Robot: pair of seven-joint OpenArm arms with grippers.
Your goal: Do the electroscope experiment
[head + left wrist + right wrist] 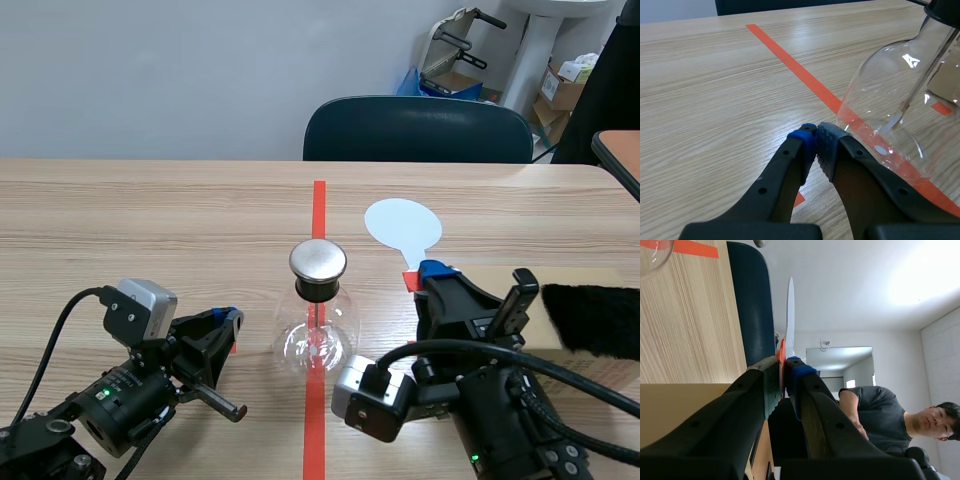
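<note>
Pale-blue paddle [401, 224] looks edge-on from right wrist.

Flask [890, 85] top cut off — paddle [402, 225] handle mostly hidden behind right end effector [428, 274].

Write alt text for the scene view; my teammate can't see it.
The right tool is shut on the handle of a pale blue paddle, beside but not touching the metal cap of a glass electroscope flask on the centre tape line. The left tool, shut, sits at the flask's other side; a black furry cloth lies far right.
</note>
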